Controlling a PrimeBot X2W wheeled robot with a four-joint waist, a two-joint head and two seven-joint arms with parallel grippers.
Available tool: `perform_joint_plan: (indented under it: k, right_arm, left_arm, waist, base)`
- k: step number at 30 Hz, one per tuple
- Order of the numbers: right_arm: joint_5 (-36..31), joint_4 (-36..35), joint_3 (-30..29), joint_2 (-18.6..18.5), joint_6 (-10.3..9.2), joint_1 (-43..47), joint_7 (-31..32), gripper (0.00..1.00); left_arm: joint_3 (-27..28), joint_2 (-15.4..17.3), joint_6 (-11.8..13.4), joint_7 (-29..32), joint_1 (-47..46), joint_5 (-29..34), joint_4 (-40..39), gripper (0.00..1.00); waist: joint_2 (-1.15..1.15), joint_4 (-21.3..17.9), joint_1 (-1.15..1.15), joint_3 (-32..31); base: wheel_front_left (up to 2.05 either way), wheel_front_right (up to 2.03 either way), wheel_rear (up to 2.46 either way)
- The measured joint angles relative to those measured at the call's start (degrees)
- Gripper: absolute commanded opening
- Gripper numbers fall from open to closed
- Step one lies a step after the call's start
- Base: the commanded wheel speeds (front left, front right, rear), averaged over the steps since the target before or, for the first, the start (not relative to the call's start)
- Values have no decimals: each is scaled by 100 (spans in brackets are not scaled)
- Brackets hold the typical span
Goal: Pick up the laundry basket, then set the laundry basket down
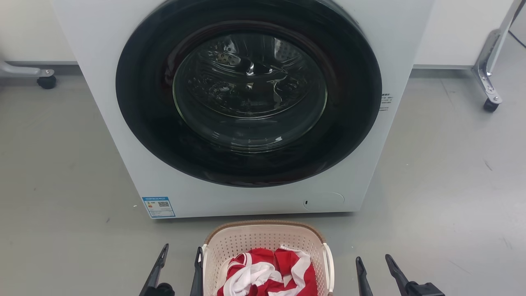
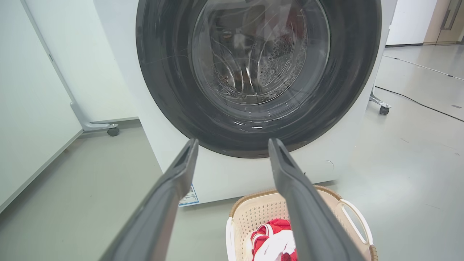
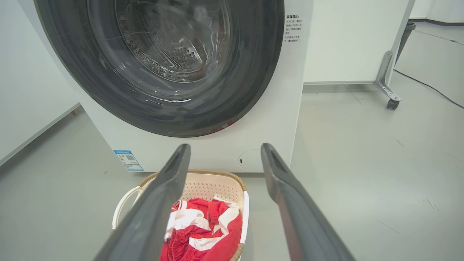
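Note:
The laundry basket is cream perforated plastic with a brown woven rim and white side handles. It stands on the grey floor just in front of the washing machine, holding red and white clothes. My left gripper is open beside the basket's left handle, its inner finger close to it. My right gripper is open a short way off the basket's right side. The basket lies below my left gripper in the left wrist view, and the basket lies low left of my right gripper in the right wrist view.
A white front-loading washing machine with its dark round door shut stands right behind the basket. White wheeled partition panels stand behind, with casters at the left and right. A cable runs over the floor.

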Motion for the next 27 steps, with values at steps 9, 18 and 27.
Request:
perform_joint_plan:
  k: [9,18,27]
  right_arm:
    - [-12,-88,-44,2,0,0,0,100]
    - [-38,-269,-107,3,0,-2,0,100]
    - [-78,-410,-134,5,1,-1,0,100]
  left_arm:
    - [67,-7,0,0,-1,-10,-40,100]
    - [91,-10,0,0,-1,-10,-165,100]
    - [71,-11,0,-1,-1,-19,-322,100]
  waist:
    - [0,4,0,16]
    - [0,4,0,35]
    - [0,8,0,52]
  base:
    - [0,0,0]
    - [0,0,0]
    - [0,0,0]
